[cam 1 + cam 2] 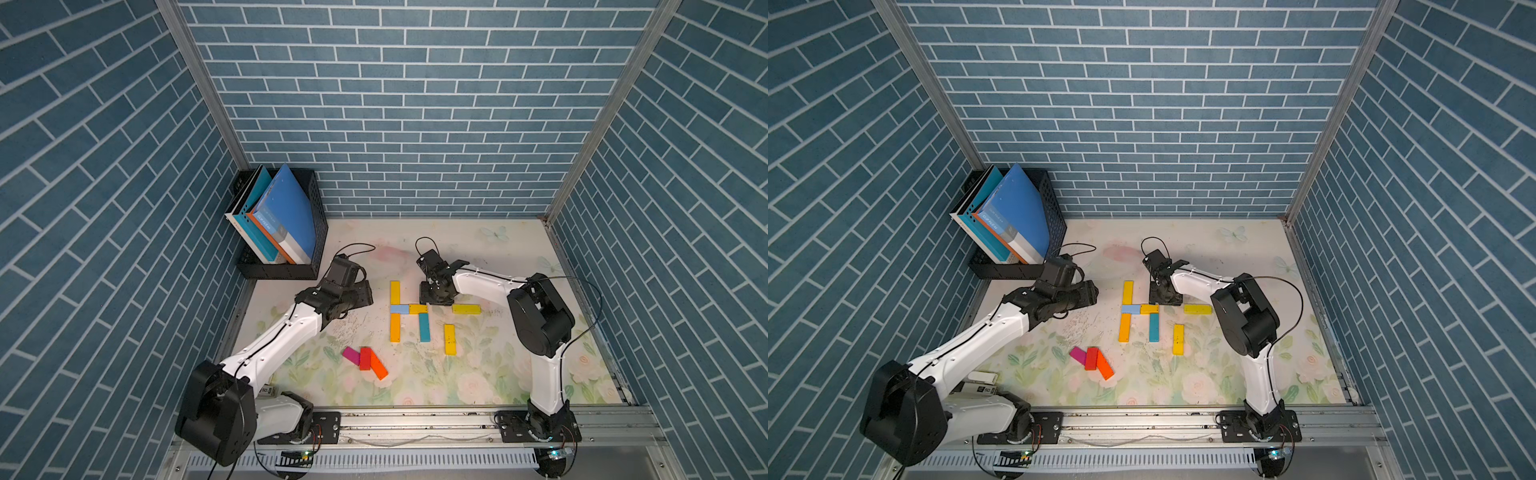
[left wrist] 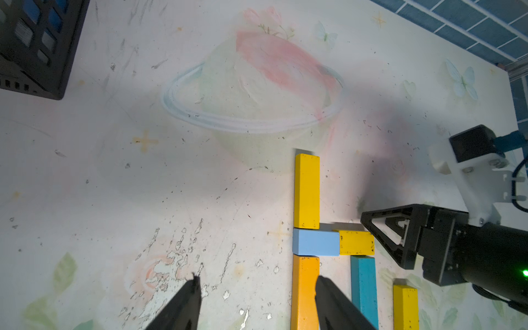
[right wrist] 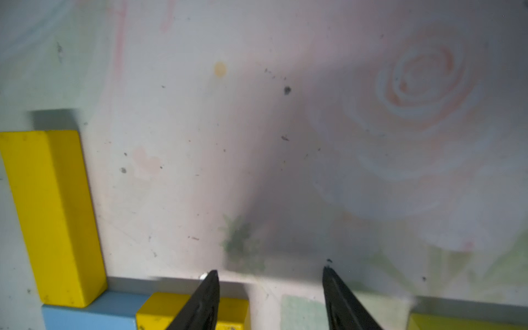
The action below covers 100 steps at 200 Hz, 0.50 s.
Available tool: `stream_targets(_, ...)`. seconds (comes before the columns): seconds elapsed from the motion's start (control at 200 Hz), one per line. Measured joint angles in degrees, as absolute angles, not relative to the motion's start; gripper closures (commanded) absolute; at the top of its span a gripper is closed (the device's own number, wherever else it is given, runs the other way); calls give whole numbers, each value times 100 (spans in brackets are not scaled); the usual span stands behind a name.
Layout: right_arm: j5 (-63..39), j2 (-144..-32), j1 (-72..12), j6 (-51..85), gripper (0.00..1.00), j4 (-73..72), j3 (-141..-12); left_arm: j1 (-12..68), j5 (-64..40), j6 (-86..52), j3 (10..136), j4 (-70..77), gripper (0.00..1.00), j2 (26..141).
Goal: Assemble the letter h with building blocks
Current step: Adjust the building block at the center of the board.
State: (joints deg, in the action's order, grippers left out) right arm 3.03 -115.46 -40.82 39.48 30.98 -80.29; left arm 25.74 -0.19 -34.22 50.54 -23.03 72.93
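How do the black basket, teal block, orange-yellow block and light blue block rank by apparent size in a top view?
1. black basket
2. teal block and orange-yellow block, which look alike
3. light blue block, the smallest

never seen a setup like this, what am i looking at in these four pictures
A robot: the left arm and right arm, white with black joints, each ending in a two-finger gripper. Two pictures look down from overhead; two come from cameras on the wrists. On the flower-printed tabletop, flat coloured blocks form a letter h: a yellow stem block, light blue block, orange stem block, short yellow block and teal block. Two spare yellow blocks lie beside it; a magenta block, red block and slanted orange block sit bunched nearer the front. A black mesh basket holds blue books. The left gripper and right gripper are open and empty.
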Motion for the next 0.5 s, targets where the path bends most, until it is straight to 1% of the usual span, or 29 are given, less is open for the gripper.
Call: stream_targets(0.5,298,-11546,-4082,3861,41,3089,-8016,2574,-25,-3422,5054,-2303,31,7306)
